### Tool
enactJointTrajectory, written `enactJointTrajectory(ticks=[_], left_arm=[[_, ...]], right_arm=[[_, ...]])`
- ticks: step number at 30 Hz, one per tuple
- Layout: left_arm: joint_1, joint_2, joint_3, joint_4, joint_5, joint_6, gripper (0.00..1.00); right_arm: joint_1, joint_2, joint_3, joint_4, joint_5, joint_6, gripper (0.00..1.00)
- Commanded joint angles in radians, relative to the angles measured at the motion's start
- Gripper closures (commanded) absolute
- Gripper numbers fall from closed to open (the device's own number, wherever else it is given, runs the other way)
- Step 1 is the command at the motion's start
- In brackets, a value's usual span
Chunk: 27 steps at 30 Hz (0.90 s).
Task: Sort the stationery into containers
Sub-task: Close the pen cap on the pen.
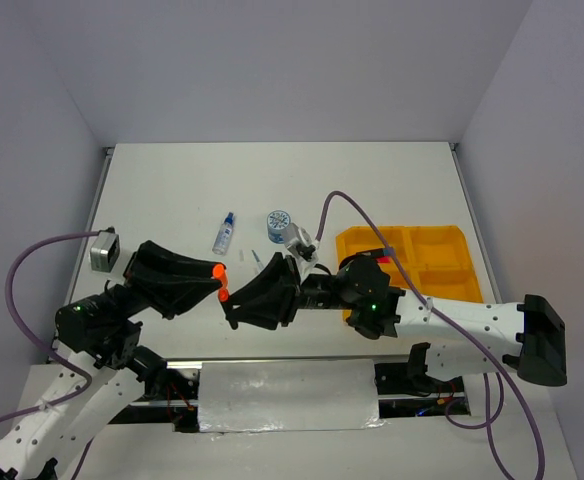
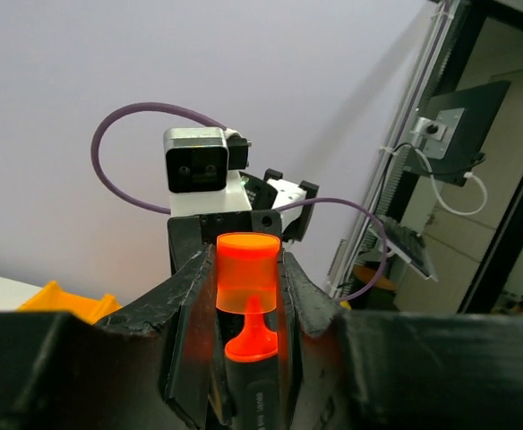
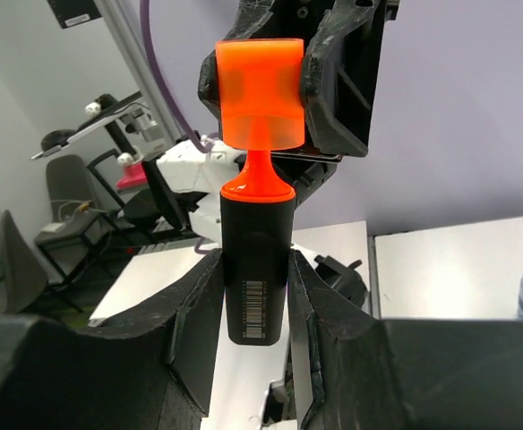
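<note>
A short black highlighter (image 3: 254,269) hangs in the air between my two grippers, over the near part of the table. My right gripper (image 3: 254,282) is shut on its black barrel. My left gripper (image 2: 248,264) is shut on its translucent orange cap (image 2: 248,273), and the orange tip shows below the cap. From above, the cap (image 1: 218,270) sits at the left gripper (image 1: 217,272), and the right gripper (image 1: 230,302) meets it from the right. The orange-yellow tray (image 1: 450,250) lies at the right, partly hidden by the right arm.
On the table behind the grippers lie a blue-capped clear bottle (image 1: 224,232), a round blue-white pot (image 1: 279,221), a second small white item (image 1: 297,237) and thin pens (image 1: 257,258). The grey box (image 1: 104,250) at the left is my left arm's wrist camera, above the table.
</note>
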Motion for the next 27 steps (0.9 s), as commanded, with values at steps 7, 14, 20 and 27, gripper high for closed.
enactJointTrajectory(ticks=[7,14,20,27], left_arm=[[-0.006,-0.026,0.016,-0.129,0.070,0.133,0.73],[-0.007,-0.007,0.002,-0.067,0.074,0.092,0.67],[-0.007,0.008,0.005,-0.057,0.096,0.078,0.57],[-0.007,-0.010,0.037,-0.154,0.117,0.147,0.54]], right_arm=[[-0.009,-0.066,0.077,0.084,0.046,0.011,1.00],[-0.009,-0.049,0.114,0.056,0.046,-0.027,1.00],[-0.011,-0.028,0.170,-0.022,0.053,-0.146,1.00],[-0.011,-0.043,0.190,-0.104,0.061,-0.223,1.00]])
